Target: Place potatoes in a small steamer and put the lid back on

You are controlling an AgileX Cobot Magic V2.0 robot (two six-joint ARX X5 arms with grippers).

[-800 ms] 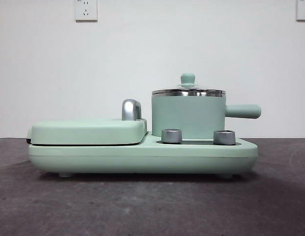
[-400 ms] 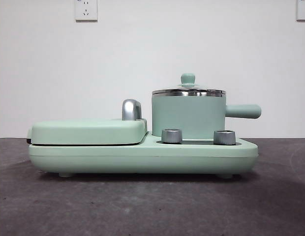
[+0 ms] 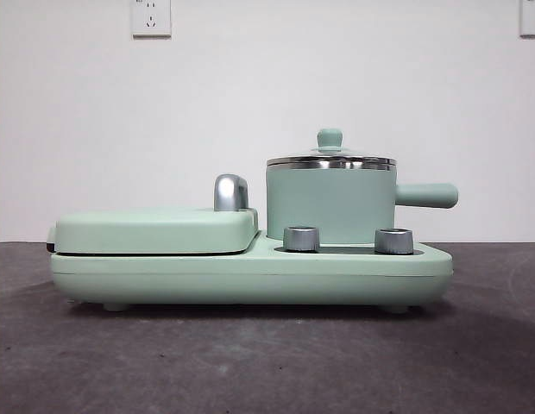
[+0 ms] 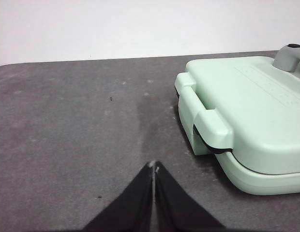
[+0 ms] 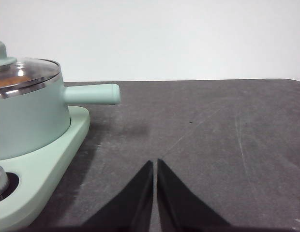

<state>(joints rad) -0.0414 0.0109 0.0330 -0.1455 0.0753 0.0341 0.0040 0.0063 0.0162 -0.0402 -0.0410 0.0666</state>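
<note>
The small steamer (image 3: 330,205) is a mint-green pot with a steel rim and a straight side handle (image 3: 427,195), standing on the right half of the green cooker base (image 3: 250,278). The glass lid (image 3: 330,159) with its green knob sits on the pot. In the right wrist view, the steamer (image 5: 29,121) shows something brown, seemingly the potato (image 5: 12,81), through its lid (image 5: 25,75). My right gripper (image 5: 155,162) is shut and empty, low over the table beside the steamer's handle. Beside the grill end of the cooker, my left gripper (image 4: 154,166) is shut and empty.
A flat green hinged grill cover (image 3: 155,231) with a chrome handle (image 3: 230,191) fills the cooker's left half; its hinge shows in the left wrist view. Two steel knobs (image 3: 301,239) (image 3: 393,241) stand in front of the pot. Dark grey table (image 3: 267,362), white wall behind.
</note>
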